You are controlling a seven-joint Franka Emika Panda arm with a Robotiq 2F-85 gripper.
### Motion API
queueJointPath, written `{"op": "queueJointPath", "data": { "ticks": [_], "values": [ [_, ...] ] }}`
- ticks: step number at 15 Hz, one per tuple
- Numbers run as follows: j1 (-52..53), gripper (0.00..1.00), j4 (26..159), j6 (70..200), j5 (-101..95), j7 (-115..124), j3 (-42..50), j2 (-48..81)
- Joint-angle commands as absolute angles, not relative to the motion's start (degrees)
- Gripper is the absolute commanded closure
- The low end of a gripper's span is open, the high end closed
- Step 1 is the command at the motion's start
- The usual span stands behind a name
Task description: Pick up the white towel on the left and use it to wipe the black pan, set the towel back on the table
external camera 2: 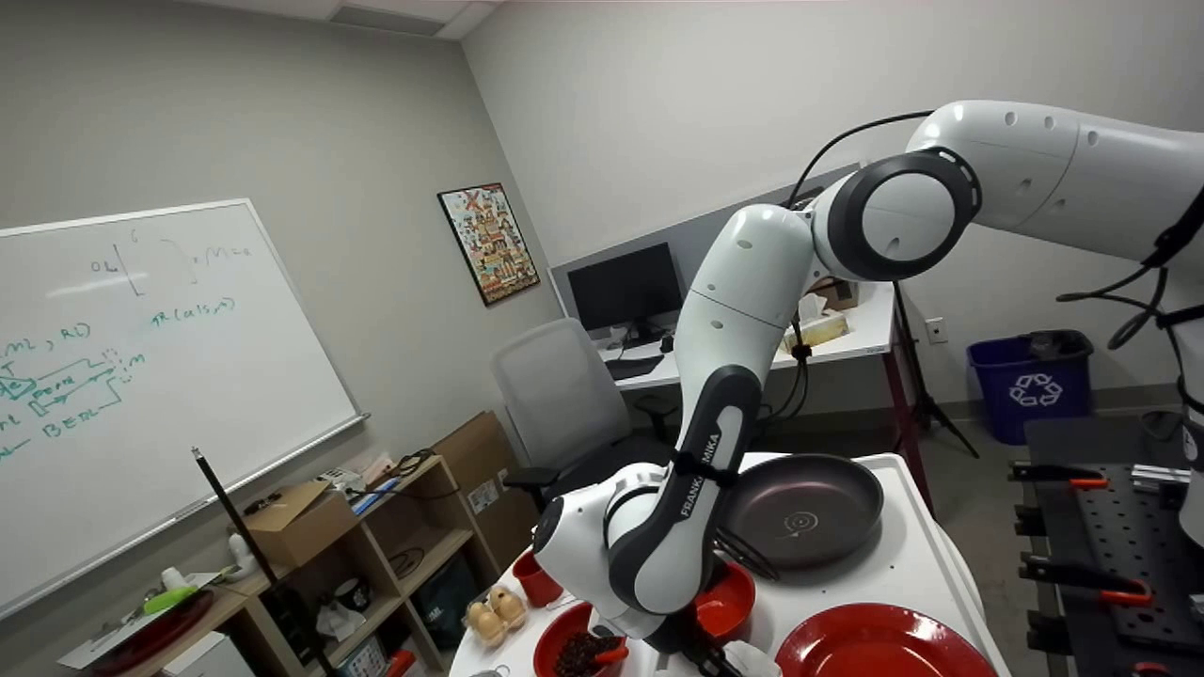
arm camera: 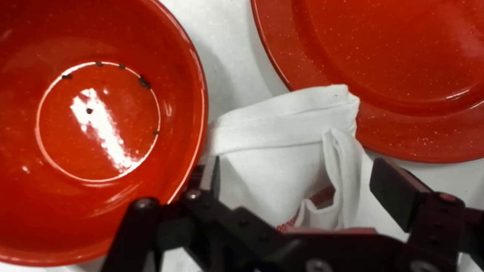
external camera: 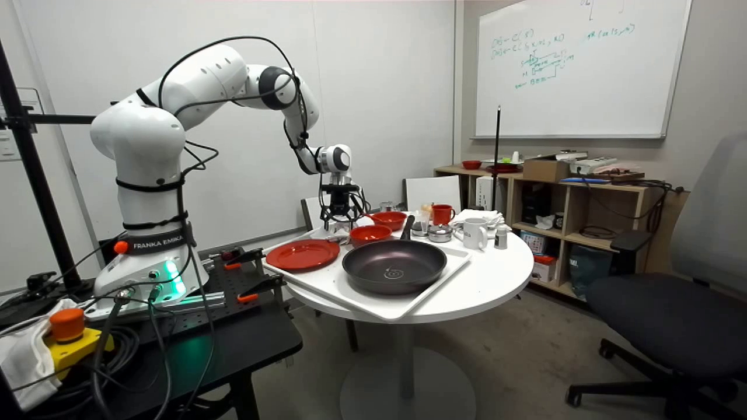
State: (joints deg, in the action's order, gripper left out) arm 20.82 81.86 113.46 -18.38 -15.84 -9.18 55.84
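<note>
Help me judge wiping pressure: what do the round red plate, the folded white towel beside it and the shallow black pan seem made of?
Round red plate: bright gloss, pale specks; perhaps enamelled metal or glazed ceramic.
Folded white towel: matte fabric, probably cotton; soft creases.
Shallow black pan: likely coated metal; smooth dark sheen inside.

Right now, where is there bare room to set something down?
Free: the round table between the white tray, white mug and table rim; the tray's wedge between black frying pan and red plate. Crowded: between red bowl and plate, where the white towel lies by the open claw.
</note>
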Motion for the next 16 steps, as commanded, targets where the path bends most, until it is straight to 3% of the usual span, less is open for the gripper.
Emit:
{"op": "queueJointPath", "data": {
  "ticks": [1, 16],
  "values": [
    [21.6, 0.0, 78.0, 111.2, -19.3, -17.4, -9.2, 58.2],
    [21.1, 0.0, 74.9, 114.3, -19.0, -24.3, -10.7, 61.4]
  ]
}}
